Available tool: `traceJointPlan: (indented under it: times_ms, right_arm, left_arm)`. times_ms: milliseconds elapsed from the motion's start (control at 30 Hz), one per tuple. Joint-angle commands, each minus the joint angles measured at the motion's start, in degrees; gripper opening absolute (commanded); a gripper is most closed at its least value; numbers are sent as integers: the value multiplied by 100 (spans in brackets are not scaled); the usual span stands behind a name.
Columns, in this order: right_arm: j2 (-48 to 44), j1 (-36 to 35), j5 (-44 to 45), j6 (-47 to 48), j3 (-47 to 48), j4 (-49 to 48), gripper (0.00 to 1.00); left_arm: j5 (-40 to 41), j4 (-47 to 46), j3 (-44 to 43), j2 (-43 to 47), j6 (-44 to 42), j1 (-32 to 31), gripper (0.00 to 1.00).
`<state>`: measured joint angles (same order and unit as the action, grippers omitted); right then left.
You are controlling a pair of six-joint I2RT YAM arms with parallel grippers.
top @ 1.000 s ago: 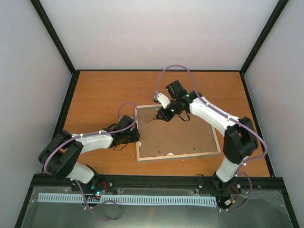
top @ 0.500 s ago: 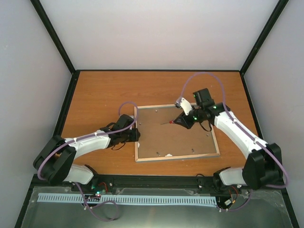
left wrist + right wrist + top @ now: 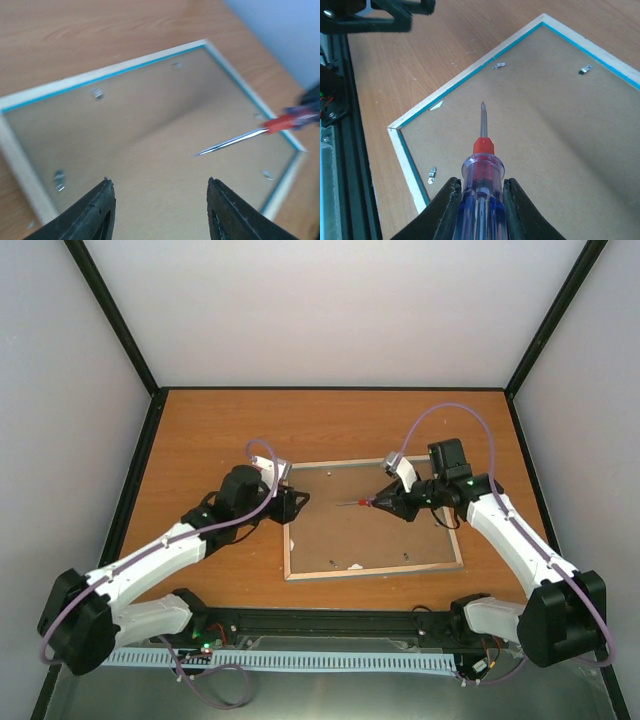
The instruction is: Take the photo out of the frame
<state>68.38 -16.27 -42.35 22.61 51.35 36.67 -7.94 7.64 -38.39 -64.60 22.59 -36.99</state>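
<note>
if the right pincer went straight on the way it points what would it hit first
Probably the backing board in the frame: the screwdriver in the right pincer leads, tip slanting down at bare board. How steeply is unclear.

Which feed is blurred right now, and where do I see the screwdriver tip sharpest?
Left wrist: motion-blurred, frame rim and clips smeared. Right wrist: sharpest, screwdriver tip crisp over the backing board. Top external: evenly lit, no glare, tip tiny.
</note>
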Motion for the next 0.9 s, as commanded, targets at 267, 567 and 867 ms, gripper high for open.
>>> traceJointPlan:
  times_ms: [267, 567, 867]
  right_arm:
    - [427, 32, -1378, 921, 128, 494, 9]
    - [547, 31, -1896, 1478, 222, 990, 10]
    - [615, 21, -2227, 1846, 288, 1308, 12]
  left_arm:
    - [-1445, -220, -440, 117, -1675, -966, 52]
    - [-1781, -332, -605, -319, -1950, -1329, 52]
    - [-1982, -353, -1034, -1054, -2196, -1469, 54]
